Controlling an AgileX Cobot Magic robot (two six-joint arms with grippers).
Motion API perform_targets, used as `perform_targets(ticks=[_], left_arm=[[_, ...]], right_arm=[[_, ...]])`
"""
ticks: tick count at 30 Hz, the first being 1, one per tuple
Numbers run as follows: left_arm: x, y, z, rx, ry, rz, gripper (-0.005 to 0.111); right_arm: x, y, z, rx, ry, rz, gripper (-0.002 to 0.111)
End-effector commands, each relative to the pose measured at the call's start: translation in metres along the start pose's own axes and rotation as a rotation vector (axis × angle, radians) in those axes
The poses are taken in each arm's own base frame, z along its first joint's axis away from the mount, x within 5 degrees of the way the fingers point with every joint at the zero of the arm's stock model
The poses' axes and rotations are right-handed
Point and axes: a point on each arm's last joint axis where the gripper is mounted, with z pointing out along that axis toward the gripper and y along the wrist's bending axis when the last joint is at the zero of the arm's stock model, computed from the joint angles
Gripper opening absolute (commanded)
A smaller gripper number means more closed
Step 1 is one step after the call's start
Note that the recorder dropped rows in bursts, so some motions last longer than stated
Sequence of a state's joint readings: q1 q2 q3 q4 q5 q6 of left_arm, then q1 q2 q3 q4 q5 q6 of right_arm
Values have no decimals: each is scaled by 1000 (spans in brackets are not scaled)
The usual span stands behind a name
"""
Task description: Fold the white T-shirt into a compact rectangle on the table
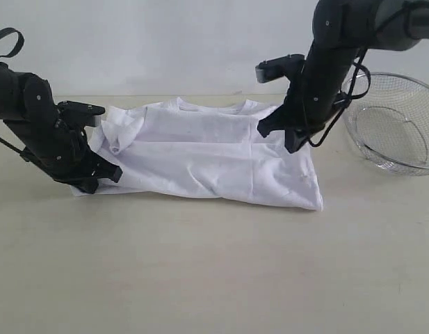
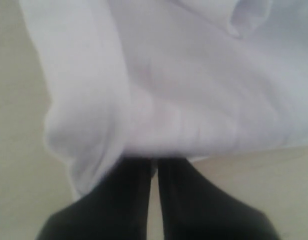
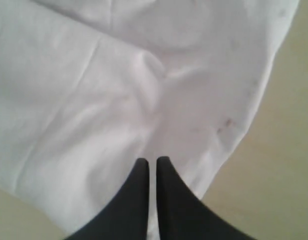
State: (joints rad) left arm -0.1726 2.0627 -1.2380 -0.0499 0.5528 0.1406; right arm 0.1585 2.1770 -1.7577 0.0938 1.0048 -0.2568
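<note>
The white T-shirt (image 1: pixel 207 156) lies rumpled on the beige table (image 1: pixel 214 278), with a wire basket (image 1: pixel 395 125) to its right. My left gripper (image 2: pixel 154 165), jaws together, meets the shirt's left edge, its tips pinching the cloth. My right gripper (image 3: pixel 152 162), pinched closed and empty, hangs over the shirt's right side.

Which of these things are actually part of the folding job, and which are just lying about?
Part of the job:
T-shirt
table
left claw
right claw

Just lying about:
wire basket, off to the right of the shirt
</note>
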Motion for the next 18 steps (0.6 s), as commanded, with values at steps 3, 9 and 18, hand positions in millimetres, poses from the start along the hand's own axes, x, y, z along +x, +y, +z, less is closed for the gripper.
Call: perform_targets(ticks=[3,9,18], left_arm=[[4,1,6,-7,33,8,5],[5,1,6,-9,39,11,5],[8,16,6,-90,71,115,5]], right_arm=[[26,9,27,-18,81,20,0],[39,18,48,-12,68,25,0],[57,2,85,41,184,80,0]])
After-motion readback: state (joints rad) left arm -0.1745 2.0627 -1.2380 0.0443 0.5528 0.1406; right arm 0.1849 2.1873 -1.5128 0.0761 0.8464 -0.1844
